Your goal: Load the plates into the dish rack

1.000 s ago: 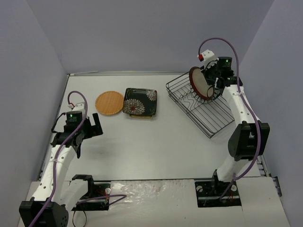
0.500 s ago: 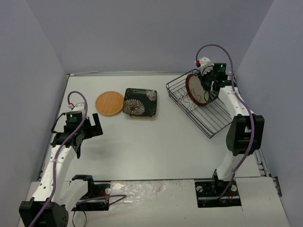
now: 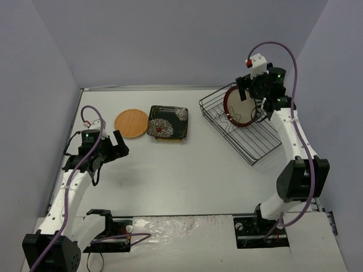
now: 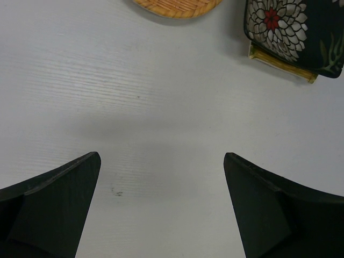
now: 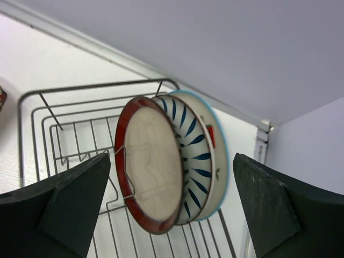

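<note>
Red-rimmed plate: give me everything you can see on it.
The red-rimmed plate is round and looks like glossy ceramic, with a cream centre marked by fine crackle lines and a dark red rim. It stands on edge at the far end of the dish rack, leaning back on the striped plate. A wire divider crosses its lower rim. The open right hand flanks it without touching.

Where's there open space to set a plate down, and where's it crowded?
Free: dark wire dish rack, near half, in front of the red-rimmed cream plate; white table between the black floral square plate and the rack. Crowded: the rack's far end, three plates packed together.
</note>
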{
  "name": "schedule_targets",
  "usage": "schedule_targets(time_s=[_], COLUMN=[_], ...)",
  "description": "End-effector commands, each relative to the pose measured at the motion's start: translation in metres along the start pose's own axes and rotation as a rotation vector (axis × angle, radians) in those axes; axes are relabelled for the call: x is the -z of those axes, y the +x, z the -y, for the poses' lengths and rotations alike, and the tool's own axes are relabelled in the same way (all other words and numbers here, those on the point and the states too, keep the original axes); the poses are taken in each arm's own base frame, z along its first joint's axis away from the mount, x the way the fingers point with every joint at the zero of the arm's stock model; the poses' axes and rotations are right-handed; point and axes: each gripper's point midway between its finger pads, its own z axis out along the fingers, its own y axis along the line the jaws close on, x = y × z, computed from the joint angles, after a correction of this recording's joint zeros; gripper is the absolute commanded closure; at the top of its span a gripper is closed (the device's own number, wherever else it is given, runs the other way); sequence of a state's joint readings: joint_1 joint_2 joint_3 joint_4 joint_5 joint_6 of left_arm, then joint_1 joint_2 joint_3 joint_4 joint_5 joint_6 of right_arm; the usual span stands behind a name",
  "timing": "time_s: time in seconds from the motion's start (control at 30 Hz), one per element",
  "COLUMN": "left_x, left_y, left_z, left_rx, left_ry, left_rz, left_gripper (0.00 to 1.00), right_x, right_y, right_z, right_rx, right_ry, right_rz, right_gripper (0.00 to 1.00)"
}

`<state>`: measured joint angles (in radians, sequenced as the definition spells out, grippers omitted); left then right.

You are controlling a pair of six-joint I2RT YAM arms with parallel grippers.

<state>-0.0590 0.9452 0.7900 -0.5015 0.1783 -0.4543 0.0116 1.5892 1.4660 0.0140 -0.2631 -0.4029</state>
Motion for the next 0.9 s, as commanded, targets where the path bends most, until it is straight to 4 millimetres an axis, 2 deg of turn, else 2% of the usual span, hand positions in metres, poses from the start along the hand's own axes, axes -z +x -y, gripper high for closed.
schedule_targets(time_s=[0.0,0.07,0.13,0.2,0.23,0.3,0.4,0.47,0.5,0.6,0.7,0.87], left_x=[-0.001,-0.010,-0.024,-0.041,-0.043,-0.069,-0.095,-0.107,-0.119,-0.140,-0.159,-0.174], left_y=[-0.061,-0.073,-0.077,-0.089,-0.097,-0.095,-0.098,-0.097,-0.095,-0.090,-0.083,-0.083], left_z=[0.046,0.061,0.072,0.085,0.091,0.099,0.111,0.118,0.123,0.132,0.129,0.133], left_rx=[0.054,0.063,0.075,0.091,0.097,0.116,0.134,0.140,0.148,0.139,0.142,0.141], left_ry=[0.107,0.113,0.120,0.126,0.138,0.142,0.169,0.189,0.203,0.218,0.200,0.209], left_rz=[0.140,0.153,0.143,0.144,0.157,0.110,0.082,0.061,0.042,0.016,-0.017,-0.029], left_gripper=[0.03,0.03,0.03,0.03,0.03,0.03,0.05,0.07,0.08,0.09,0.11,0.14], right_x=[0.069,0.096,0.121,0.128,0.135,0.151,0.157,0.155,0.157,0.167,0.169,0.174], right_y=[-0.083,-0.098,-0.116,-0.109,-0.109,-0.115,-0.104,-0.095,-0.087,-0.078,-0.069,-0.061], right_z=[0.021,0.011,0.000,-0.024,-0.035,-0.053,-0.086,-0.095,-0.107,-0.119,-0.125,-0.132], right_rx=[-0.044,-0.132,-0.215,-0.323,-0.376,-0.428,-0.473,-0.479,-0.477,-0.472,-0.478,-0.479], right_ry=[0.099,0.071,0.035,-0.047,-0.089,-0.155,-0.265,-0.289,-0.324,-0.359,-0.379,-0.397], right_rz=[0.248,0.313,0.395,0.422,0.448,0.510,0.487,0.464,0.439,0.433,0.419,0.408], right_gripper=[0.02,0.00,0.00,0.00,0.00,0.00,0.00,0.00,0.00,0.00,0.00,0.00])
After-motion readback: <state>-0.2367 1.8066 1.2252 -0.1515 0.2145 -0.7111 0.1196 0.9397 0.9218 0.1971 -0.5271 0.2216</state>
